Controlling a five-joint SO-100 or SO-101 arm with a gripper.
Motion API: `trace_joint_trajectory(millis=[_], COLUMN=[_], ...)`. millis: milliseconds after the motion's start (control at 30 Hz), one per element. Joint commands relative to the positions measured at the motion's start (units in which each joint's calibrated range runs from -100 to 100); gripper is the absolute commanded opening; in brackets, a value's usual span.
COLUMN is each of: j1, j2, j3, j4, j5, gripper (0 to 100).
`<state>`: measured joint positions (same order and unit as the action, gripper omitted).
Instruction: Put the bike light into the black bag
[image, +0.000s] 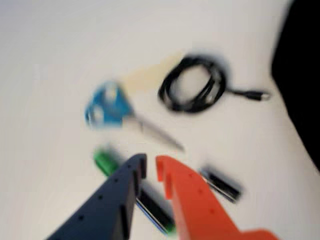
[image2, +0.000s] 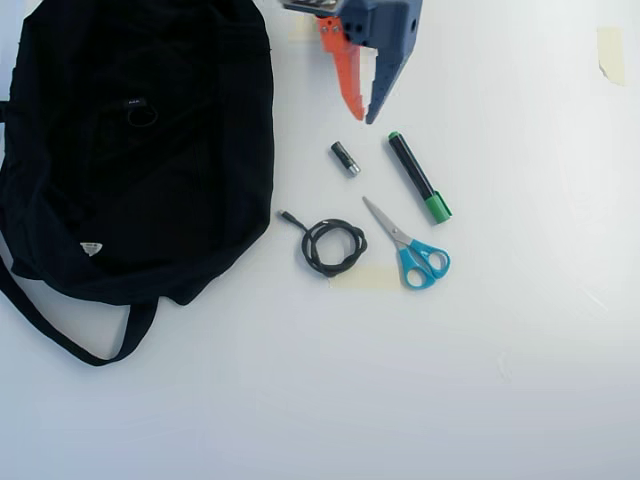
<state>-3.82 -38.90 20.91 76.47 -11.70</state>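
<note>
Cloth, plastic and metal on a smooth white table (image2: 520, 380)

Matt cloth black bag (image2: 190, 120); scissors (image2: 412, 245) with shiny metal blades, blue plastic handles; plastic-looking gripper (image2: 364, 118).

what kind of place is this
Probably a tabletop robot test setup, not a lived-in room: a bare white table holding only a black bag, scissors, a marker, a coiled cable, a small cylinder and tape marks.

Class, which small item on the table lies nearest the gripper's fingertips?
The small black-and-silver cylinder; the green-capped marker, scissors and coiled cable lie farther from the gripper.
</note>
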Motion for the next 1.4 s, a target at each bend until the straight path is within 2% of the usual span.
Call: trace_joint_trajectory(millis=[0, 67, 467, 667, 833, 1000, 1133, 1367], j1=[-0.67, -0.97, -0.97, -0.97, -2.09, -2.46, -2.16, -2.16], j2=[-8.99, -12.47, -24.51, -43.34, -60.61, -60.86, -60.86, -60.86], j3=[12.33, 18.53, 45.75, 63.19, 74.51, 76.75, 78.37, 78.37], j4=[-0.67, -1.1, -3.86, -9.11, -8.68, -8.17, -3.6, -3.52], j5=[9.18, 10.6, 10.75, 10.75, 10.81, 10.81, 10.39, 10.54], gripper=[2, 2, 2, 2, 2, 2, 2, 2])
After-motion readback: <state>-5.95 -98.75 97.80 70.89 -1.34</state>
